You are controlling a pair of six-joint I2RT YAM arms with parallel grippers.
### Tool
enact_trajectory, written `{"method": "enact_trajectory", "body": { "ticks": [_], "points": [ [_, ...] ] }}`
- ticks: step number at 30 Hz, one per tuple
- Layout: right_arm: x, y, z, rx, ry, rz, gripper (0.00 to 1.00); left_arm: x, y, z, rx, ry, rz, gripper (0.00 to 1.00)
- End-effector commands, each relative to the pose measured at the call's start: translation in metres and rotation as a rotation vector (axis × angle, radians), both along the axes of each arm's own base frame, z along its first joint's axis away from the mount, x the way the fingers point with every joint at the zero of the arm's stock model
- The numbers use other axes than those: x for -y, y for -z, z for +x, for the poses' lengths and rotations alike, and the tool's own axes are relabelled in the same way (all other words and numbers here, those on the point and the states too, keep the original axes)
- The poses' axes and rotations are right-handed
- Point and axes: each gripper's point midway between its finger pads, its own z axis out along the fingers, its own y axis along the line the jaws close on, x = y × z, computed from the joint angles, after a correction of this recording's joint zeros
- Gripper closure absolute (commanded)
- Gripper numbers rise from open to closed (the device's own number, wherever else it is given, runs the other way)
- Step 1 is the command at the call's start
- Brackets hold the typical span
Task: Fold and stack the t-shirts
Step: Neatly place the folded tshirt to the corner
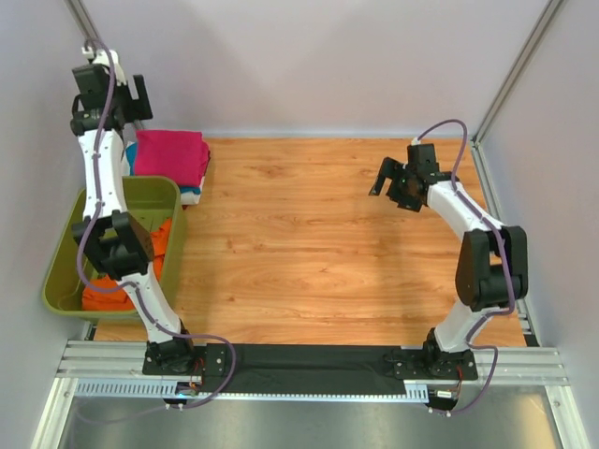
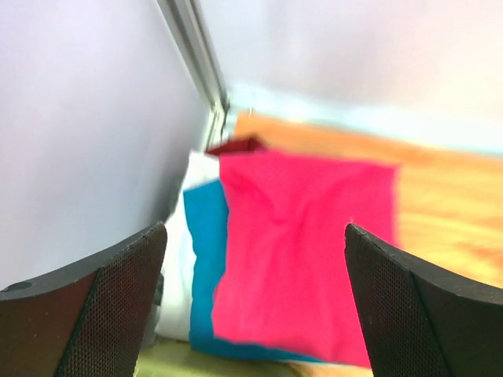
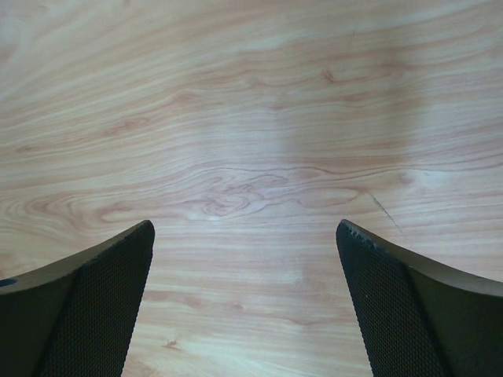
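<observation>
A folded magenta-pink t-shirt [image 1: 171, 155] lies on top of a stack at the table's far left, over a teal-blue one [image 1: 191, 193] and a white one [image 1: 190, 199]. In the left wrist view the pink shirt [image 2: 306, 243] covers the teal-blue one [image 2: 206, 259] and the white one [image 2: 182, 275]. Orange t-shirts [image 1: 108, 288] lie crumpled in the olive-green basket [image 1: 159, 194]. My left gripper [image 1: 138, 101] is open and empty, raised above the stack's far left. My right gripper [image 1: 391, 180] is open and empty above bare wood at the right.
The basket stands at the table's left edge, just in front of the stack. Grey walls and a metal frame post [image 2: 196, 55] close the back left corner. A black mat [image 1: 309, 367] lies between the arm bases.
</observation>
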Motion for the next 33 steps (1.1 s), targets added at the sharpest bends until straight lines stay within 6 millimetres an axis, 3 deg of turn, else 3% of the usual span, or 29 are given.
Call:
{"method": "enact_trajectory", "body": {
  "ticks": [1, 2, 4, 8, 10, 11, 12, 14, 15, 17, 20, 23, 33],
  "points": [
    [-0.002, -0.056, 0.001, 0.173, -0.035, 0.001, 0.0, 0.024, -0.09, -0.029, 0.199, 0.027, -0.044, 0.0],
    [-0.002, -0.069, -0.001, 0.207, -0.042, 0.003, 0.0, 0.028, -0.097, -0.03, 0.228, 0.044, -0.052, 0.01],
    [-0.002, -0.078, -0.004, 0.234, -0.044, 0.011, 0.0, 0.039, -0.089, -0.034, 0.219, 0.072, -0.1, 0.01],
    [-0.004, -0.091, -0.014, 0.267, -0.054, 0.023, 0.0, 0.048, -0.051, -0.028, 0.196, 0.079, -0.188, 0.05],
    [-0.003, -0.09, -0.016, 0.278, -0.057, 0.026, 0.0, 0.045, -0.029, -0.02, 0.199, 0.043, -0.235, 0.22],
    [-0.004, -0.088, -0.017, 0.273, -0.059, 0.026, 0.0, 0.045, -0.034, -0.018, 0.218, 0.046, -0.23, 0.22],
    [-0.004, -0.087, -0.018, 0.27, -0.057, 0.027, 0.0, 0.044, -0.015, -0.013, 0.194, 0.026, -0.259, 0.38],
    [-0.004, -0.079, -0.017, 0.252, -0.057, 0.022, 0.0, 0.04, -0.004, -0.003, 0.205, 0.013, -0.283, 0.54],
    [-0.004, -0.077, -0.016, 0.249, -0.055, 0.022, 0.0, 0.04, 0.012, 0.005, 0.188, 0.002, -0.31, 0.66],
    [-0.004, -0.067, -0.014, 0.224, -0.052, 0.021, 0.0, 0.037, 0.019, 0.016, 0.204, -0.012, -0.324, 0.75],
    [-0.006, -0.057, -0.008, 0.198, -0.053, 0.026, 0.0, 0.024, 0.057, 0.032, 0.165, -0.08, -0.349, 0.94],
    [-0.007, -0.05, -0.003, 0.18, -0.053, 0.026, 0.0, 0.008, 0.075, 0.034, 0.144, -0.162, -0.328, 0.99],
    [-0.009, -0.023, 0.007, 0.123, -0.052, 0.024, 0.0, -0.026, 0.103, 0.014, 0.131, -0.253, -0.301, 1.0]
  ]
}}
